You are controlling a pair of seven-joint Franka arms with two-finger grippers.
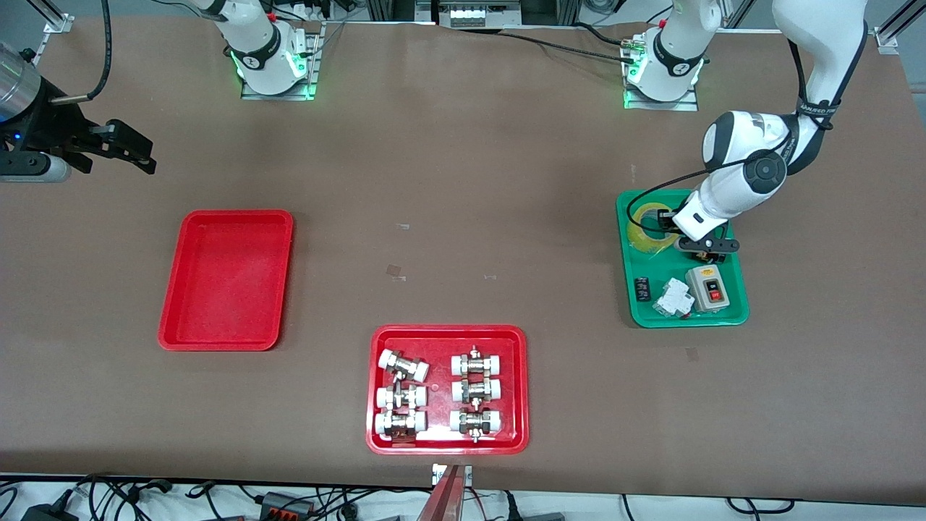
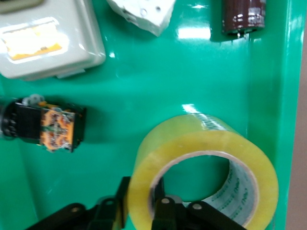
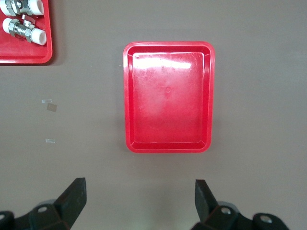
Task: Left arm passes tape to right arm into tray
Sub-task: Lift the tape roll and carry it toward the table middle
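The tape (image 1: 646,231) lies in the green tray (image 1: 631,317) at the left arm's end of the table. My left gripper (image 1: 667,220) is down in that tray. In the left wrist view, the left gripper (image 2: 141,188) has one finger inside the tape's white core and one outside, closed on the wall of the yellowish roll (image 2: 206,155). The plain red tray (image 1: 226,278) lies empty toward the right arm's end. My right gripper (image 1: 134,150) hangs open and empty above the bare table beside it. In the right wrist view, the right gripper (image 3: 139,196) looks down on the tray (image 3: 168,96).
A wider red tray (image 1: 447,330) with several white-capped metal fittings lies nearest the front camera. The green tray also holds a grey switch box (image 1: 709,287), a white breaker (image 1: 673,297) and a small dark part (image 1: 642,288).
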